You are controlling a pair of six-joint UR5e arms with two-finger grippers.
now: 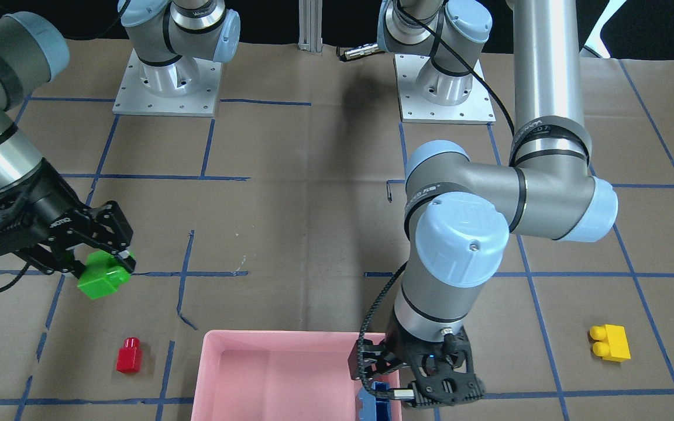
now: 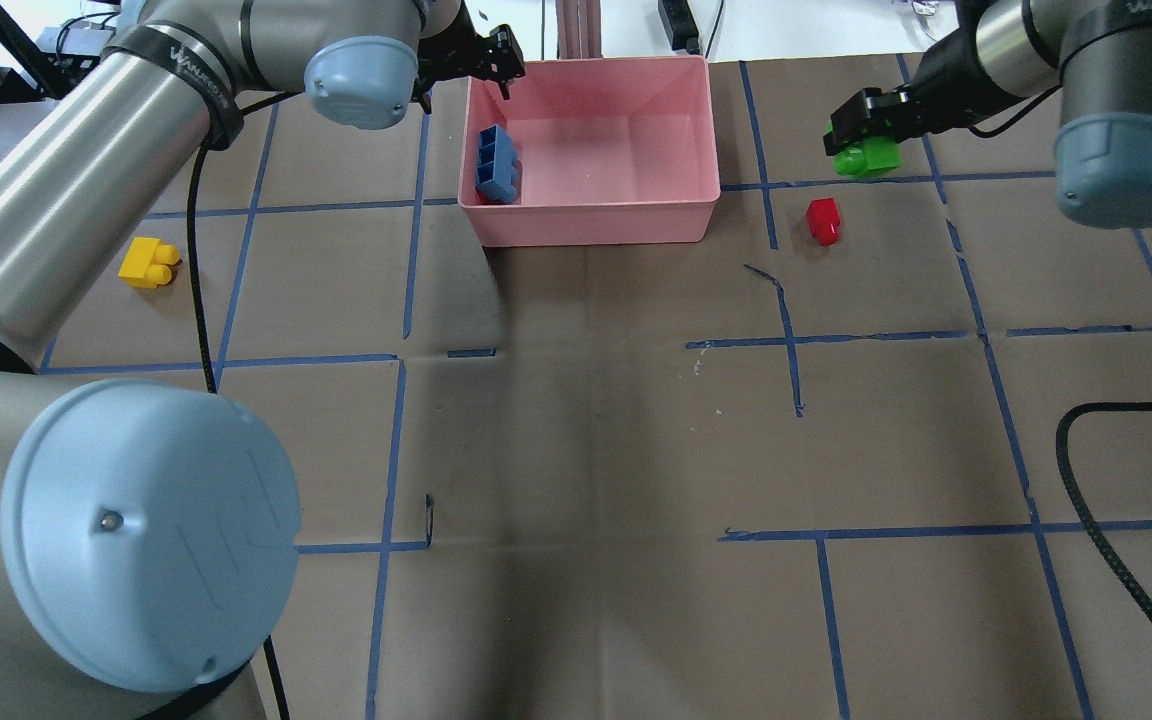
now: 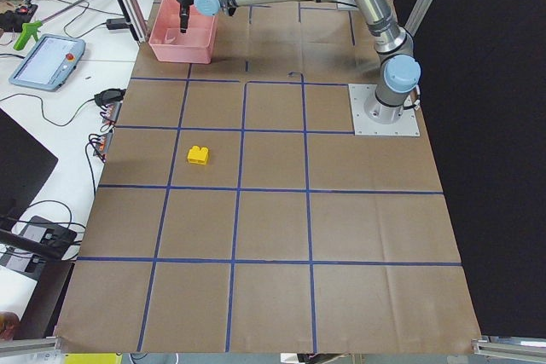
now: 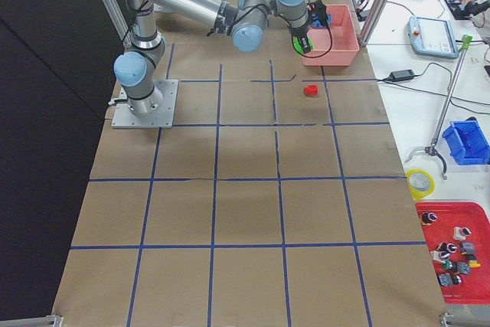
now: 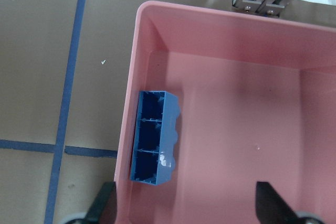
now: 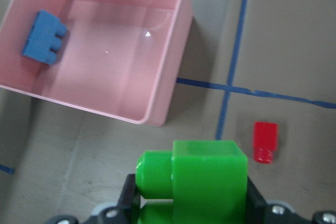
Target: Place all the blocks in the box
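Blocks lie in four places, as far as we can see. Our right claw (image 1: 106, 266) pinches the green block (image 6: 205, 182) over the bench (image 2: 586, 450), near the pink box (image 2: 596, 225) but outside it. Our left claw (image 5: 186, 208) hangs spread above the box's edge, with nothing between its fingers. Below it the blue block (image 5: 155, 137) lies on its side inside the box, against a side wall. We find the red block (image 2: 822, 220) on the bench near the green one, and the yellow block (image 2: 148, 263) well apart on the box's other side.
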